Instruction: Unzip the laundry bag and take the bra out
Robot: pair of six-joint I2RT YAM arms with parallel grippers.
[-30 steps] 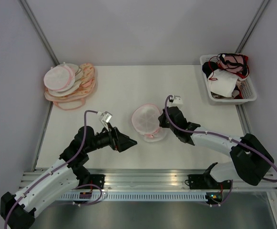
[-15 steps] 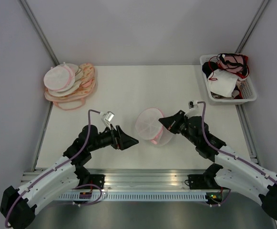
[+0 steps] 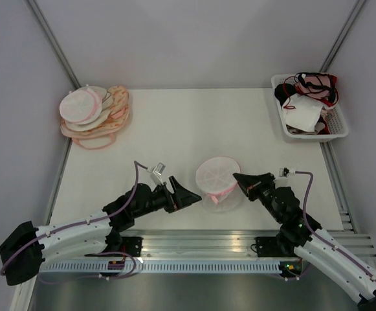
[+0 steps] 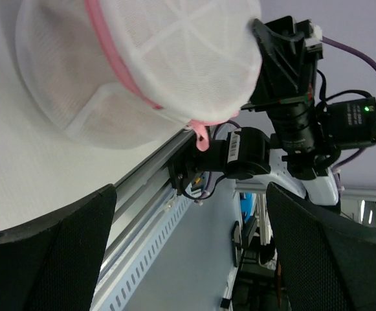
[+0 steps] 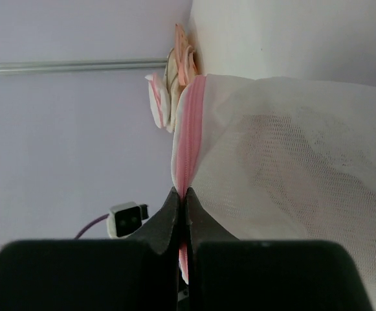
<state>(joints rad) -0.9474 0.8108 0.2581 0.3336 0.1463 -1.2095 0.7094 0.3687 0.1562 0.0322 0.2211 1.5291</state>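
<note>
Two grippers are seen at the laundry bag (image 3: 218,176), which is set on the table (image 3: 175,123) near its front edge. The bag's pink zip rim (image 5: 186,149) is pinched by the clenched right gripper (image 3: 237,177). The left gripper (image 3: 190,194) is spread wide just beside the bag, apart from it.

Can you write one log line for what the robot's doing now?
right gripper: shut on laundry bag at pink zip | left gripper: open, beside bag, not touching
</note>
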